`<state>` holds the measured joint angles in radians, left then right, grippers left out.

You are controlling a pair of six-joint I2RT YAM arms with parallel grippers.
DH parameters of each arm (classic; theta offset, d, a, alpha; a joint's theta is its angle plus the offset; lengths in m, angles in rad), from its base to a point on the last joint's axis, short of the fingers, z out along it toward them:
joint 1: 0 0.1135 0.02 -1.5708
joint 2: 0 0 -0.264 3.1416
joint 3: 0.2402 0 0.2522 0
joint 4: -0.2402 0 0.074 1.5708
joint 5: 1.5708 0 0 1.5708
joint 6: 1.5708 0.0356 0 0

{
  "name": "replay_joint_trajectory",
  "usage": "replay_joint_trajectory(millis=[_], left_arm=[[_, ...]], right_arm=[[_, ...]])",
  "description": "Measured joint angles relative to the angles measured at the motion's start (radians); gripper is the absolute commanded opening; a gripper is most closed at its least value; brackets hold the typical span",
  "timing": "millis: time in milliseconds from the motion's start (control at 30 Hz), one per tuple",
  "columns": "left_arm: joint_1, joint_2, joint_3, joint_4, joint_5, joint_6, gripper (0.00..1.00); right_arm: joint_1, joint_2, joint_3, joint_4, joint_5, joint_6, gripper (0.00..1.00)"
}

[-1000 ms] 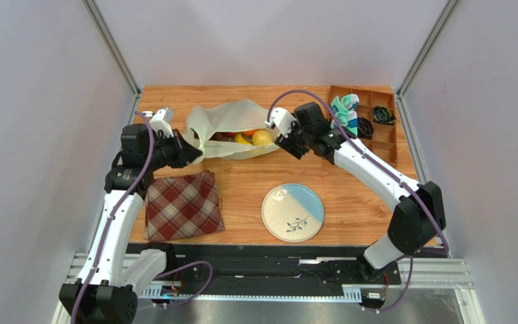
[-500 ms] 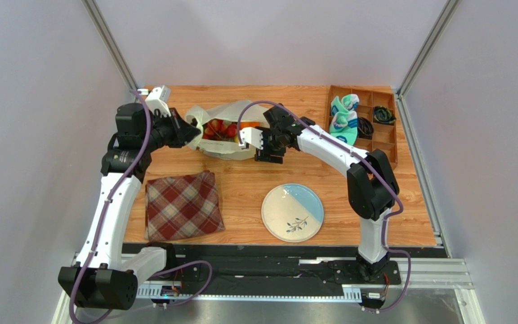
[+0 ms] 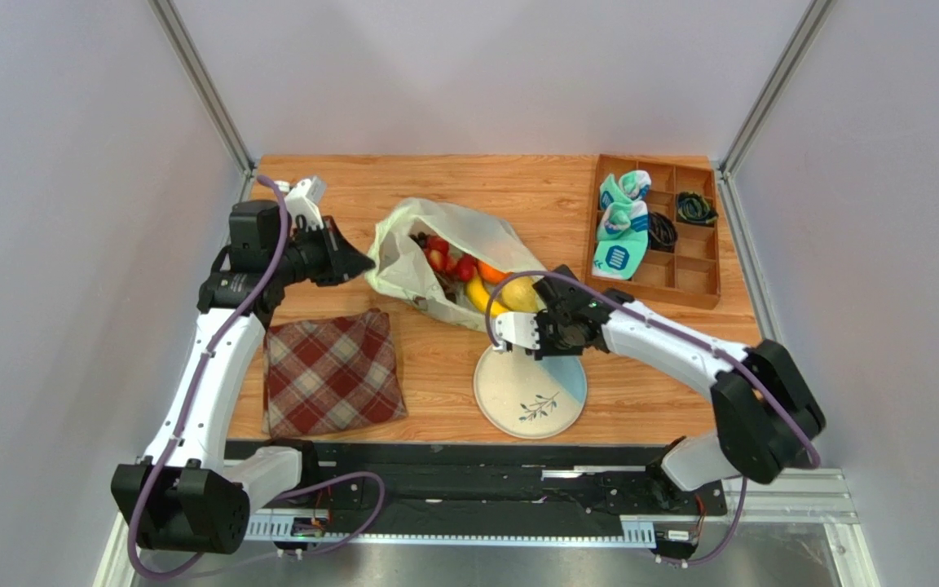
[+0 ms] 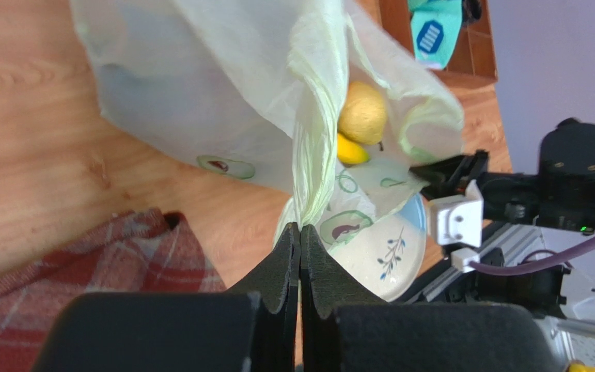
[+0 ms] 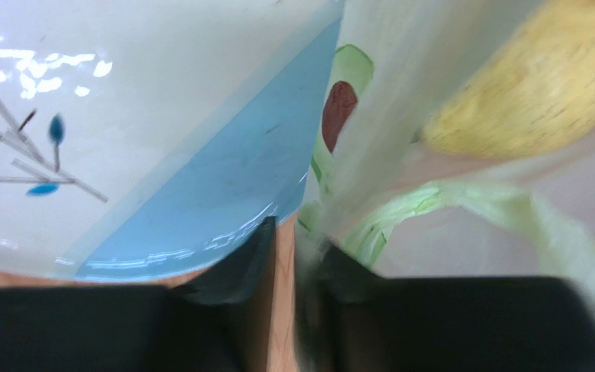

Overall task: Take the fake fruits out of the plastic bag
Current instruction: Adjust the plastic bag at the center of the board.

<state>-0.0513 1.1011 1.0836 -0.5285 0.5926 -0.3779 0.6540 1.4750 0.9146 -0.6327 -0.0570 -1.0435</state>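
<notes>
The plastic bag (image 3: 468, 230) lies stretched slantwise across the middle of the tabletop (image 3: 432, 367), nearer the far edge than the near one, its mouth gaping upward. One end is lifted toward the left edge and the other is drawn down to the far rim of the plate (image 3: 560, 389). Inside it the fake fruits sit in a heap: small red fruits toward the left, an orange (image 3: 490, 272) beside it, a banana (image 3: 478, 296) and a yellowish pear (image 3: 519, 294) at the end nearest the plate. The left gripper (image 3: 352, 261) has its jaws pressed fully together on a pleat of the bag's film, which rises straight out of the fingertips in the left wrist view. The right gripper (image 3: 509, 333) hovers over the plate's far rim with its jaws drawn narrow, a fold of the bag's printed corner loose between them and the pear just behind the film. The white-and-blue plate rests near the middle of the near edge. A red plaid cloth (image 3: 330, 373) lies flat toward the near-left corner, apart from the bag. A brown divided tray (image 3: 695, 263) holding teal-and-white items and dark cords sits in the far-right corner.
</notes>
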Motion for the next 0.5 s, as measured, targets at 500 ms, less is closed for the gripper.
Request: replay_joint_trajectory(millis=[500], left_arm=[[0.0, -0.102, -0.107, -0.071, -0.051, 0.04, 0.0]], right_arm=[[-0.021, 0.113, 0.671, -0.226, -0.275, 0.243, 0.4]])
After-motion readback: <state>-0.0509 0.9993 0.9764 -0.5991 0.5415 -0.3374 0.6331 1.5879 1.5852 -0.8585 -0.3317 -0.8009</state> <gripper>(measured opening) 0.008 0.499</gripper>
